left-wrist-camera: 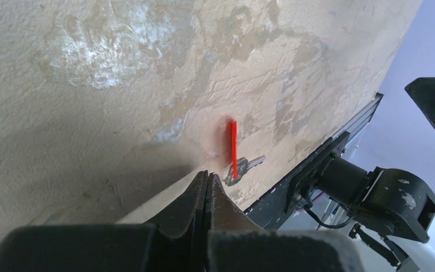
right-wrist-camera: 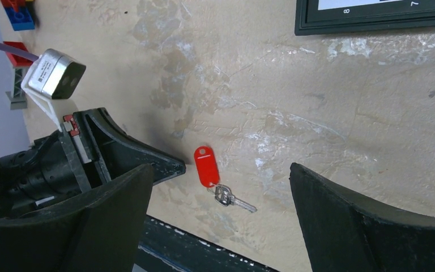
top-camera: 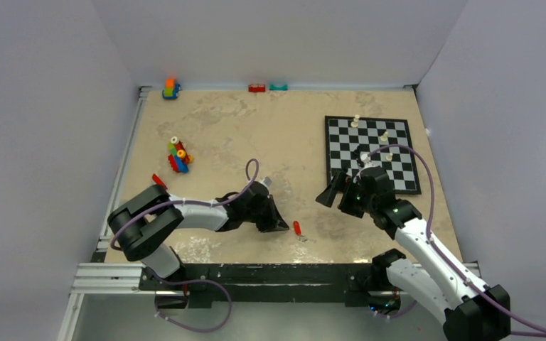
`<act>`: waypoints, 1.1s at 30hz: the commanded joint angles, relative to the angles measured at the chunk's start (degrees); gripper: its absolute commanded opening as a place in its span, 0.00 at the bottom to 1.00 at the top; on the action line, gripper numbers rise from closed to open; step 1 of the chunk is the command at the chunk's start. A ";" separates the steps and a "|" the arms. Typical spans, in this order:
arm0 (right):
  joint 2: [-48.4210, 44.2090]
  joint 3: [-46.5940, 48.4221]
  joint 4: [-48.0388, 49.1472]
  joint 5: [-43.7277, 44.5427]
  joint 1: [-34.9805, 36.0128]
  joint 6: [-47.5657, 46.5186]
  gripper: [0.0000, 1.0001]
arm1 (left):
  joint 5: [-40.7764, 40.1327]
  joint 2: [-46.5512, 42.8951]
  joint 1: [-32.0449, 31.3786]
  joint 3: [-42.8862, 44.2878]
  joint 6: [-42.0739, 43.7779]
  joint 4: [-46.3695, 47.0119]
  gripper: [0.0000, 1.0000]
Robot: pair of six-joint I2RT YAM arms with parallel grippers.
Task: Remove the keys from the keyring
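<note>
The keys [right-wrist-camera: 233, 198] lie flat on the beige table near its front edge: a red plastic tag [right-wrist-camera: 207, 166] and a small silvery key, joined by the thin keyring [right-wrist-camera: 213, 186]. The set also shows in the top view [top-camera: 298, 229] and the left wrist view [left-wrist-camera: 235, 153]. My left gripper [left-wrist-camera: 208, 175] is shut and empty, low over the table, its tip just left of the set [top-camera: 283, 226]. My right gripper [right-wrist-camera: 221, 170] is open and empty, held above the table with the set between its fingers in view; in the top view it [top-camera: 333, 193] is right of and beyond the set.
A chessboard [top-camera: 372, 153] with white pieces lies at the right. Toy bricks [top-camera: 178, 156] sit left of centre, with more along the back wall [top-camera: 257, 88]. A small red piece [top-camera: 158, 180] lies by the left arm. The black front rail [top-camera: 256, 273] runs just below the keys.
</note>
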 commanded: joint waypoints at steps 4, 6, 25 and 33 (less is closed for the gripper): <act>-0.75 -0.14 3.25 -4.06 0.26 -0.14 0.95 | -1.19 -8.22 -0.31 2.96 3.39 -4.19 0.00; -1.22 -0.02 3.85 -5.05 0.22 -0.27 0.95 | -1.86 -10.66 -0.31 4.06 4.55 -6.99 0.00; -2.12 0.44 2.25 -4.66 0.23 -0.84 0.95 | -2.98 0.90 -3.78 12.40 6.16 -11.85 0.56; -2.36 -0.01 2.21 -4.55 0.26 -0.93 0.95 | -3.96 3.30 -4.28 13.04 5.82 -10.89 0.44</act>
